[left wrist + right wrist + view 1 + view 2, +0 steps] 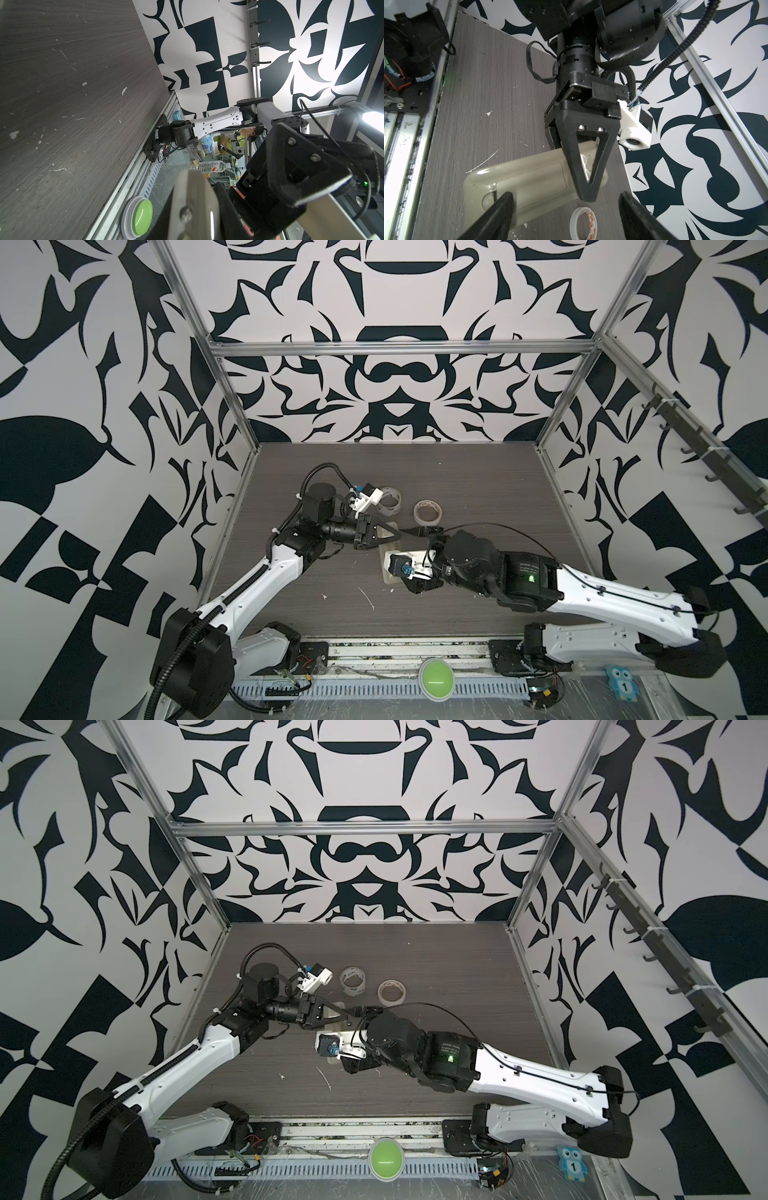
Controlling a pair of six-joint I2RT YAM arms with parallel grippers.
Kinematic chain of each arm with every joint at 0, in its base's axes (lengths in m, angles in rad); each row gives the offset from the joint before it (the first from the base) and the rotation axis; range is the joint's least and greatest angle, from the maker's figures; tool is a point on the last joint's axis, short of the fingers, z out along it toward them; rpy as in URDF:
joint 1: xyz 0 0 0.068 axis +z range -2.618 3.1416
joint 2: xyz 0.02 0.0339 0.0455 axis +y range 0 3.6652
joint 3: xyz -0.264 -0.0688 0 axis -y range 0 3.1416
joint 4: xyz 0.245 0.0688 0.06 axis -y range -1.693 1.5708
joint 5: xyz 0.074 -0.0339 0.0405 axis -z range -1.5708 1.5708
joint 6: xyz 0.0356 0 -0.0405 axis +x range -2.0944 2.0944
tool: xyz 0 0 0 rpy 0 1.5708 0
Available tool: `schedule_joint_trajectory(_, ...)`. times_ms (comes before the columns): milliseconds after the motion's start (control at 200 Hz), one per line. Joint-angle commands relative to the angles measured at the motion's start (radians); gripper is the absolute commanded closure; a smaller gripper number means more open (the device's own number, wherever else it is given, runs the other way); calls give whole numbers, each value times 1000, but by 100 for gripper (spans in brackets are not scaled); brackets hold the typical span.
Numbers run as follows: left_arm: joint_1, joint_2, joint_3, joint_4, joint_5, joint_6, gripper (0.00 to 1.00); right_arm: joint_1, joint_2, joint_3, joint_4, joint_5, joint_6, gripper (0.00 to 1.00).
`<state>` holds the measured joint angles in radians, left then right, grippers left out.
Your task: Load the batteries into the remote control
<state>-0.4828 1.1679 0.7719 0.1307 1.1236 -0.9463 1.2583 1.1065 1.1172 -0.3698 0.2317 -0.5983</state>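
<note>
The remote control (529, 178) is a slim pale slab that is held, back up, above the dark table, with its battery cover in place. In both top views only strips of it (387, 580) (332, 1061) show under the two wrists. My left gripper (588, 195) (401, 533) is closed on the remote's far end and holds it in the air. My right gripper (564, 195) (409, 560) is open and hovers high. One finger is over the remote's latch end, the other beyond the tape roll. The batteries are out of view.
A white tape roll (582, 222) (428, 512) lies just past the remote, and a clear roll (388, 504) lies beside it under the left wrist camera. White paint flecks dot the table. A green button (435, 678) sits on the front rail.
</note>
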Motion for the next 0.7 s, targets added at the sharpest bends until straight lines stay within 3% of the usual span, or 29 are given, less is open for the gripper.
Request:
schedule_joint_trajectory(0, 2, -18, -1, 6, 21, -4, 100, 2, -18, 3, 10, -73, 10, 16)
schedule_joint_trajectory(380, 2, -22, -1, 6, 24, -4, 100, 5, 21, 18, -23, -80, 11, 16)
schedule_joint_trajectory(695, 3, -25, -2, 7, 24, -5, 100, 5, 49, 26, -18, -10, 8, 16)
